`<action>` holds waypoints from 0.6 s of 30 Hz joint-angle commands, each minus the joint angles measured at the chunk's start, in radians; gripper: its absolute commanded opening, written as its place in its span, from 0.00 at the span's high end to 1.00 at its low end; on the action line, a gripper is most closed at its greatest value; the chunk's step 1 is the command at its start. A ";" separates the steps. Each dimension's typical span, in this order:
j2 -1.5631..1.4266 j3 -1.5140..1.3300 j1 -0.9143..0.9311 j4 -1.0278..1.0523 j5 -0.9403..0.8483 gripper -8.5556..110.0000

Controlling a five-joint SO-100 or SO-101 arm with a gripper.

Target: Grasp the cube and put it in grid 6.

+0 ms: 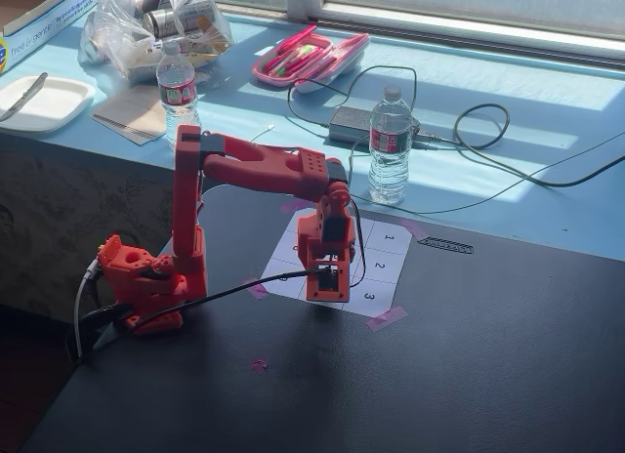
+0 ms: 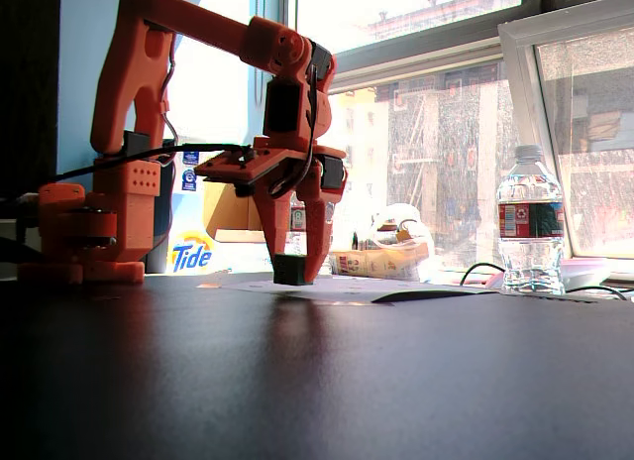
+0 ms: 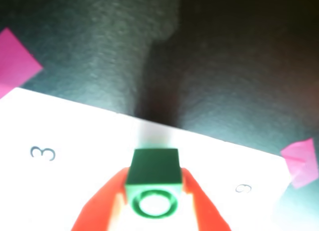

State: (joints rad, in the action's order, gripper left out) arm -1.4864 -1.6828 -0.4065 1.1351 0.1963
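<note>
The green cube (image 3: pixel 153 167), with a dark ring on the face turned to the wrist camera, sits between my two red fingers (image 3: pixel 107 201). My gripper (image 3: pixel 154 178) is shut on it, touching both of its sides. It is low over the white numbered sheet (image 3: pixel 114 146), in the cell between the printed "3" (image 3: pixel 42 152) and "9" (image 3: pixel 243 188). The digit of grid 6 is hidden under the cube and fingers. In a fixed view the cube (image 2: pixel 291 270) looks dark, at the paper, between the gripper (image 2: pixel 291 274) tips. From above, the gripper (image 1: pixel 327 289) covers it.
Pink tape scraps (image 3: pixel 15 61) (image 3: pixel 301 161) hold the sheet's corners on the black table (image 1: pixel 488 355). Behind it on the blue ledge are a water bottle (image 1: pixel 390 145), a second bottle (image 1: pixel 177 82), a power brick with cables (image 1: pixel 352 126) and a pink case (image 1: pixel 308 58).
</note>
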 commanded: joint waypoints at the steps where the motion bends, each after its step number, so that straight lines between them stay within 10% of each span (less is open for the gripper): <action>1: 0.002 0.043 -0.025 -0.012 -0.032 0.93; 18: -0.058 0.126 -0.031 0.173 -0.120 0.65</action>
State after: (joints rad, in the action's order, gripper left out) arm -1.4803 -1.6214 -0.4403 1.2686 0.0859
